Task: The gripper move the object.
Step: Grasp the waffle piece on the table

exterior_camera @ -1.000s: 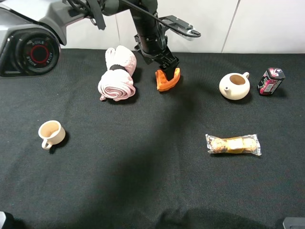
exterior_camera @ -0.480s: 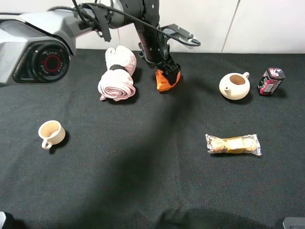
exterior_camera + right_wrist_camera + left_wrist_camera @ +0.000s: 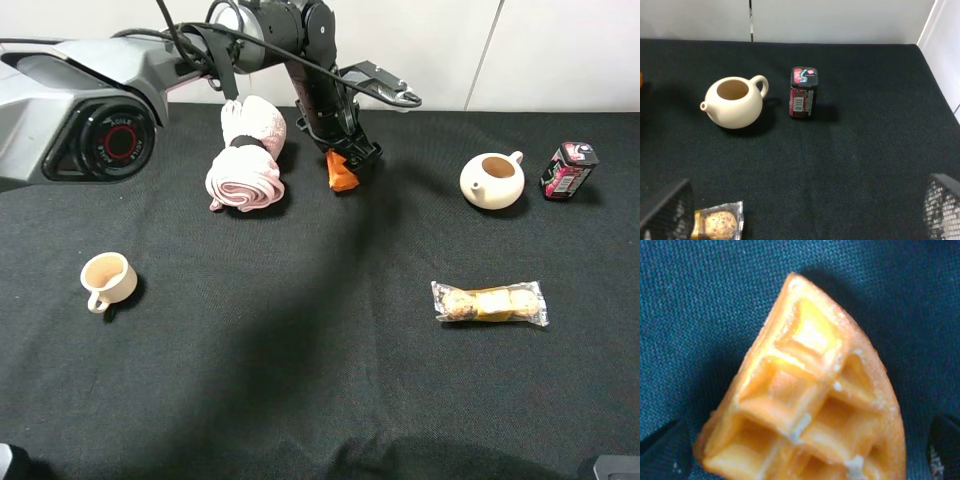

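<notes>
The left gripper [image 3: 350, 155] has come down over the toy waffle wedge [image 3: 810, 390] since a second ago. In the high view only a narrow orange sliver now shows beneath it, where the curved rim lay in plain sight before. The wedge is in about the same spot at the back of the counter [image 3: 300, 380], near the rolled pink towel [image 3: 245, 155].

The can [image 3: 803, 93] shows a barcode; its other print is too small to read.

The left arm reaches in from its base toward the middle, its wrist pointing steeply down. Its jaws are spread, one tip on either side of the wedge, and dark cloth shows beside one tip. The right gripper [image 3: 802, 210] has its jaws wide apart and holds nothing, with the cream teapot [image 3: 735, 102] in its view.
</notes>
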Tool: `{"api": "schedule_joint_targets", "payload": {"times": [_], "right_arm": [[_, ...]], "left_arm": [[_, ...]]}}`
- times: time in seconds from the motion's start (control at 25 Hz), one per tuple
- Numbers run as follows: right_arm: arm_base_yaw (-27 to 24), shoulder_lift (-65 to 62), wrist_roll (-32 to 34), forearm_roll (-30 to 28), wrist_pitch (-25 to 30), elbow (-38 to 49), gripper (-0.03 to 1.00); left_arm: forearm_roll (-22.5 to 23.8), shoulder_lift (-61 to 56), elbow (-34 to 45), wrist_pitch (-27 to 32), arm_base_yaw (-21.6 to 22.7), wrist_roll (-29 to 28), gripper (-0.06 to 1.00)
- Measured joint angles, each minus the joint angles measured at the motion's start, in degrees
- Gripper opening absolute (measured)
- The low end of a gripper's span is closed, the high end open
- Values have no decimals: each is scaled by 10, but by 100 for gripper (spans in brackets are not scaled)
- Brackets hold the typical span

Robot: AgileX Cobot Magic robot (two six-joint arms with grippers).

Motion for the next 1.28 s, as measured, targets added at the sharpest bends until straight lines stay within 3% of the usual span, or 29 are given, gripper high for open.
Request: {"api": "schedule_joint_targets", "payload": {"times": [0.88,1.16,1.28], "right_arm": [[0,0,0,0,0,0,69],[0,0,0,1,0,0,69],[0,0,0,1,0,0,69]], "left_arm": [[11,15,-1,-8,0,0,99],[10,15,-1,-11,0,0,80],[10,15,-1,-11,0,0,80]]}}
